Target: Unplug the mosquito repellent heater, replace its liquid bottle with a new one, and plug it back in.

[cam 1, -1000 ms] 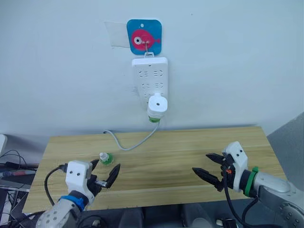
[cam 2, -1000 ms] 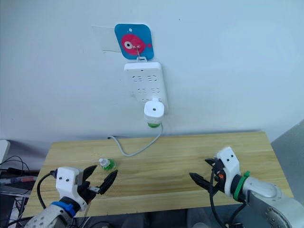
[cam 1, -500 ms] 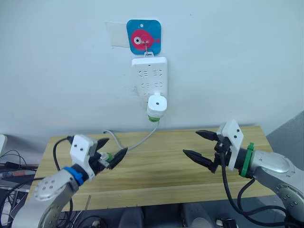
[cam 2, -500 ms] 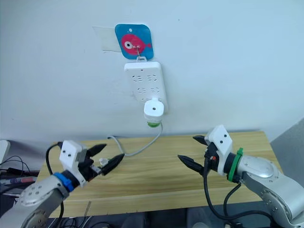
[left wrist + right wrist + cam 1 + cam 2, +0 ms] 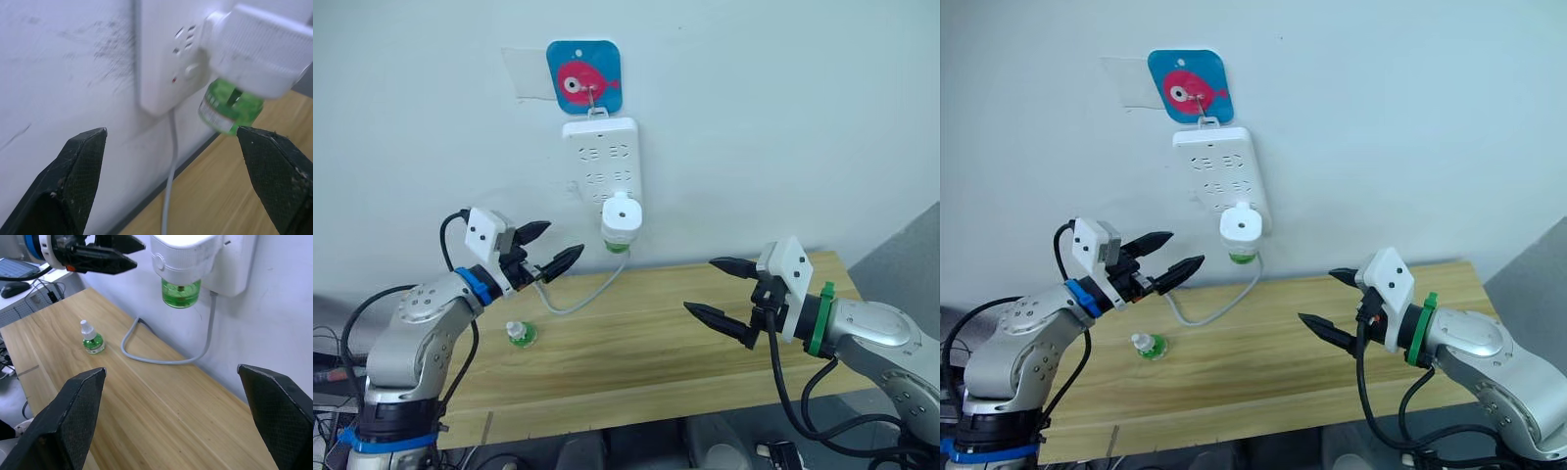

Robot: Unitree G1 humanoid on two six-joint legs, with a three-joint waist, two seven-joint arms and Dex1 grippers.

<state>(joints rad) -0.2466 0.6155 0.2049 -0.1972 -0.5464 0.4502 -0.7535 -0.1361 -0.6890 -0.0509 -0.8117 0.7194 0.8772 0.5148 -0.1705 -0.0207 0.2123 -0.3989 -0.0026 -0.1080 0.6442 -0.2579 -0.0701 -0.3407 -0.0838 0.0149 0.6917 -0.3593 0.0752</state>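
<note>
White mosquito repellent heater [image 5: 619, 217] sits plugged into the wall power strip [image 5: 601, 168], and with the left hand [image 5: 551, 257] open beside it and the right hand [image 5: 722, 292] open, empty, well apart, a crooked pull could unhook the strip.

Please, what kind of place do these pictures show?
Probably an indoor test bench or lab corner. A wooden table stands against a plain pale wall where a power strip hangs from a fish hook, the mosquito repellent heater plugged into it; loose cables lie beside the table.
</note>
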